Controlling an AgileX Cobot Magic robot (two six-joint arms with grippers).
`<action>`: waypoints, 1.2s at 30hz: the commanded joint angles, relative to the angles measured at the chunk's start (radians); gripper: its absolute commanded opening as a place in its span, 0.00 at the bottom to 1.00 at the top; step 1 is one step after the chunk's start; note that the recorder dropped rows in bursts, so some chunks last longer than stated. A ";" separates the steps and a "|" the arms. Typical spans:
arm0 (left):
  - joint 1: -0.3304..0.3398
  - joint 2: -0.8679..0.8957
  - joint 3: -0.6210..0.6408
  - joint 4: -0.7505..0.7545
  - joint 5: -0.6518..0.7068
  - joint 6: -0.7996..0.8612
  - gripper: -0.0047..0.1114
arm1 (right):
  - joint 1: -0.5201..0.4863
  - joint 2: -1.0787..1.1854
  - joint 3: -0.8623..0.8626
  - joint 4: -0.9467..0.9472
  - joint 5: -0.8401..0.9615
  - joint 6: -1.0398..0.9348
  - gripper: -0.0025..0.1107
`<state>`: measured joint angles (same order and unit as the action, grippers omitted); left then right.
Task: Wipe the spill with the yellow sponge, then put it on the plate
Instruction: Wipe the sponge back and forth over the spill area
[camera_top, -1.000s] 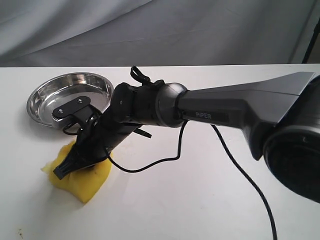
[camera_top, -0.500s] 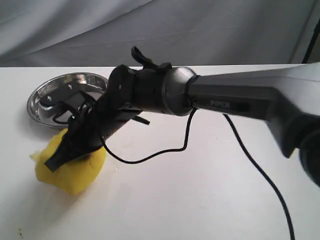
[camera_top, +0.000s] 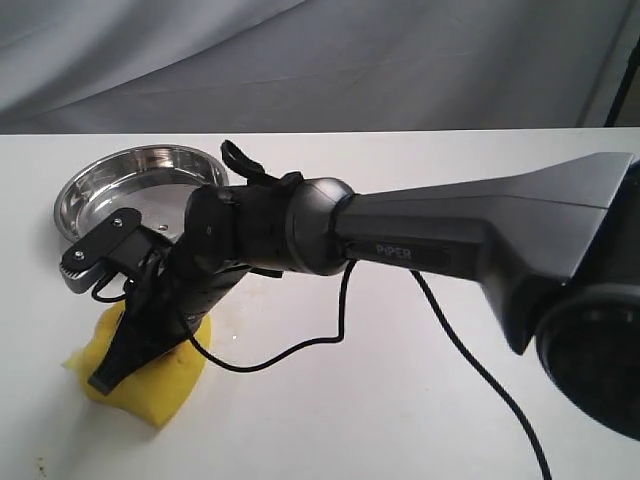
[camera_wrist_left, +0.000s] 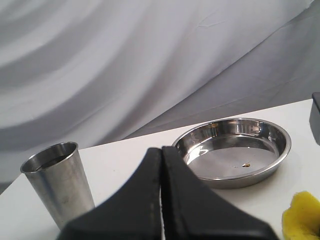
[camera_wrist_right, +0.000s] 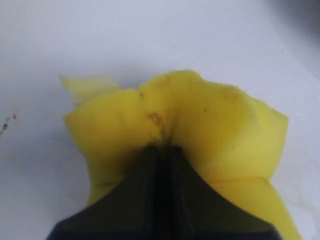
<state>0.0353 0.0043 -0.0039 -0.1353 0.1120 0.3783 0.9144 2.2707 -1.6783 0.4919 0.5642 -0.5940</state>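
The yellow sponge (camera_top: 160, 390) lies pressed on the white table in front of the plate (camera_top: 105, 180), a shiny steel dish at the back left. My right gripper (camera_top: 106, 376) reaches across from the right and is shut on the sponge, pinching its top into a crease (camera_wrist_right: 162, 131). Brown specks mark the sponge (camera_wrist_right: 200, 120). No puddle of the spill shows; only a faint brownish trace (camera_top: 232, 330) lies next to the sponge. My left gripper (camera_wrist_left: 161, 148) is shut on nothing, with the plate (camera_wrist_left: 215, 165) beyond it and a sponge corner (camera_wrist_left: 302, 217) to one side.
A steel cup (camera_wrist_left: 60, 182) stands on the table near the left gripper. The right arm's black cable (camera_top: 300, 350) trails over the table to the right of the sponge. A grey cloth backdrop (camera_top: 320, 60) hangs behind the table's far edge.
The right gripper has dragged the sponge over the table, first leftward, then toward the front edge. Its grip on the sponge has stayed shut.
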 joint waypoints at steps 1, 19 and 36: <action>-0.004 -0.004 0.004 -0.002 -0.011 -0.003 0.04 | 0.015 0.024 0.001 -0.005 0.052 -0.008 0.02; -0.004 -0.004 0.004 -0.002 -0.011 -0.003 0.04 | 0.013 0.049 0.001 -0.714 0.233 0.412 0.02; -0.004 -0.004 0.004 -0.002 -0.011 -0.003 0.04 | -0.063 0.004 0.001 -0.927 0.133 0.709 0.02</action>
<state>0.0353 0.0043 -0.0039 -0.1353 0.1120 0.3783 0.8706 2.2819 -1.6981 -0.4006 0.6806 0.1060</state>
